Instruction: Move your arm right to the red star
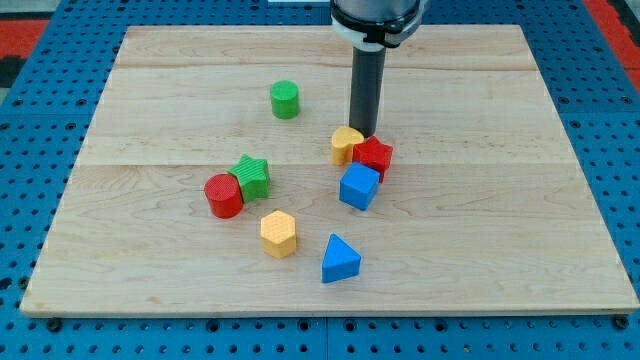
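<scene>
The wooden board (480,200) is big and pale, and on it the red star (373,155) is a small, bumpy red block near the middle, touching a yellow block (346,143) on the view's left and a blue cube (358,186) just below it. The top of the arm is cut off at the view's top, and the yellow block's shape is plainly a heart. My tip (364,134) is a bare dark rod holding nothing, and it sits right at the star's top edge, between the star and the yellow block.

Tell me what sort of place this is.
Probably a robotics lab bench: a wooden board lies on a blue perforated base, small coloured blocks such as the red star are scattered on it, and my tip sits just behind that star.
</scene>
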You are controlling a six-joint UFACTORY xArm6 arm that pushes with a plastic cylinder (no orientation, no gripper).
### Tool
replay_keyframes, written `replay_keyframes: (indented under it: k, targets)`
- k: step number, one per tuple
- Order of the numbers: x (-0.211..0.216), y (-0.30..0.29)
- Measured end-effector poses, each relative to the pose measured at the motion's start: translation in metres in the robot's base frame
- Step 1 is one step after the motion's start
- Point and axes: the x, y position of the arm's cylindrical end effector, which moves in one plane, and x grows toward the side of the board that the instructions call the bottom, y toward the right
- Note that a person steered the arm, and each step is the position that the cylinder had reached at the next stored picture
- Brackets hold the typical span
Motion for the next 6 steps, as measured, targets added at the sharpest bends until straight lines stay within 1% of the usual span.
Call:
replay_keyframes:
  k: [1, 2, 3, 4, 5, 6]
  targets:
    - [0.003, 0.036]
    - [0.006, -0.024]
    - [0.014, -0.067]
    - [0.024, -0.067]
    - [0.001, -0.04]
    - [-0.002, 0.06]
